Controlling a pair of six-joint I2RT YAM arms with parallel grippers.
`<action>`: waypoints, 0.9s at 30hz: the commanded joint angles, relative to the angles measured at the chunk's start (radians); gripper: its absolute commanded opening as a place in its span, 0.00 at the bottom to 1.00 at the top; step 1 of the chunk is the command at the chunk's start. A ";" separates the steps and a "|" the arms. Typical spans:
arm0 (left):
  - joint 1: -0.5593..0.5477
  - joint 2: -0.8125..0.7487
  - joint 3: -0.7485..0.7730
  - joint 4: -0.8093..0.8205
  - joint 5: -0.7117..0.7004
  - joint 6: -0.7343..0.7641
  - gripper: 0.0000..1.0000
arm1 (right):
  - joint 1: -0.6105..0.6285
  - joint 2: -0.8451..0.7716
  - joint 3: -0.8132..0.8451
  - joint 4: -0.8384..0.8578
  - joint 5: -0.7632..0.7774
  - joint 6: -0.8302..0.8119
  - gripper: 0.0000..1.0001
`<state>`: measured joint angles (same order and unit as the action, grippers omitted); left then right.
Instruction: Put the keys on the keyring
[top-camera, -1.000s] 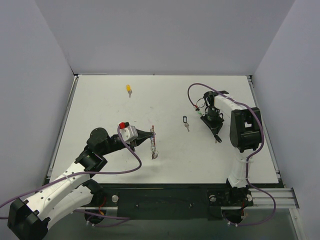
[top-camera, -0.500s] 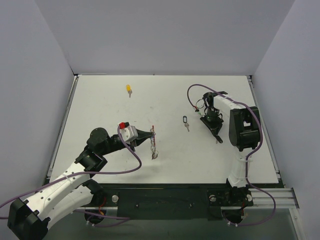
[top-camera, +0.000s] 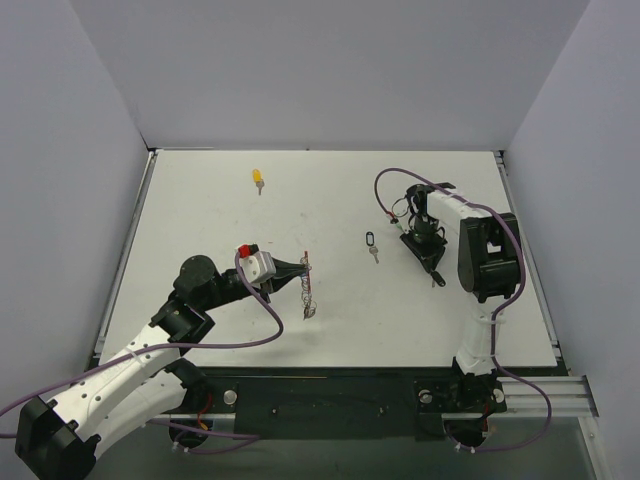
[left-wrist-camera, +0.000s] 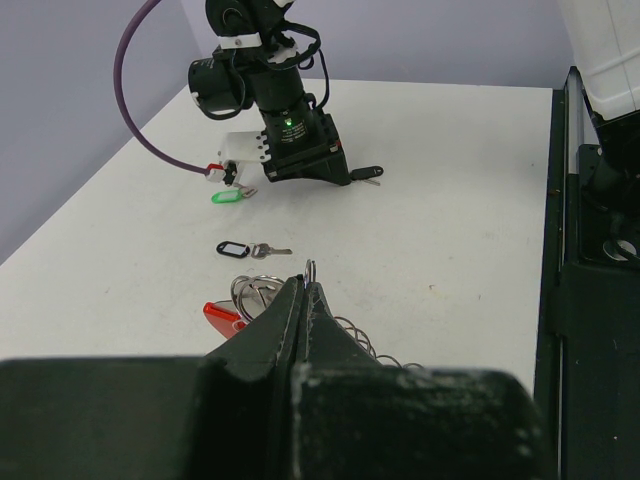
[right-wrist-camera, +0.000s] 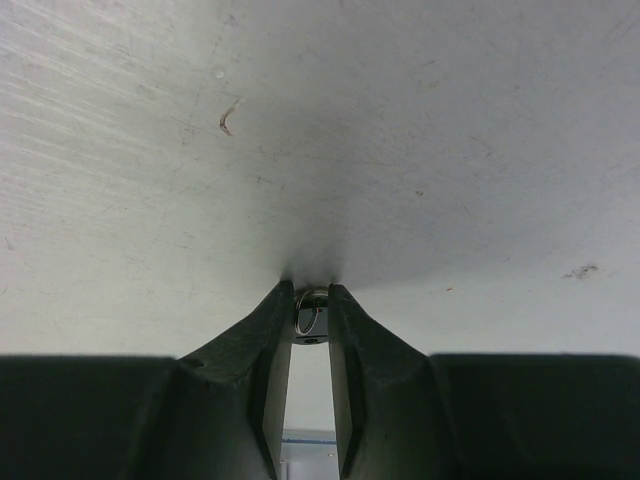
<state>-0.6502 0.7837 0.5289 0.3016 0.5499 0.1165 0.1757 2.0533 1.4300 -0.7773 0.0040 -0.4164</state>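
Seen from above, a yellow key (top-camera: 258, 178) lies alone at the counter's (top-camera: 200, 225) 11 o'clock. Near the middle, the left pincer (top-camera: 302, 267) is pressed together on the keyring (top-camera: 308, 292). The left wrist view resolves the keyring's silver coils and red tab (left-wrist-camera: 221, 317) beyond the tips. At 3 o'clock from it sits a black-outlined tag (top-camera: 369, 239) with a silver key. Next comes a green key (left-wrist-camera: 228, 196) beside the right pincer (top-camera: 435, 272). The right wrist view alone shows that pincer partly open around a small silver ring (right-wrist-camera: 310, 312), tips against the counter.
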 joint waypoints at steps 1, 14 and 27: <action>0.006 -0.001 0.020 0.039 0.016 0.006 0.00 | -0.010 -0.042 0.026 -0.043 0.022 0.010 0.17; 0.006 -0.001 0.020 0.039 0.015 0.006 0.00 | -0.021 -0.065 0.023 -0.045 0.024 0.010 0.17; 0.007 0.003 0.022 0.039 0.018 0.005 0.00 | -0.022 -0.076 0.023 -0.053 0.022 0.005 0.17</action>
<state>-0.6502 0.7895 0.5289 0.3012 0.5507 0.1165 0.1577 2.0342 1.4300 -0.7765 0.0040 -0.4164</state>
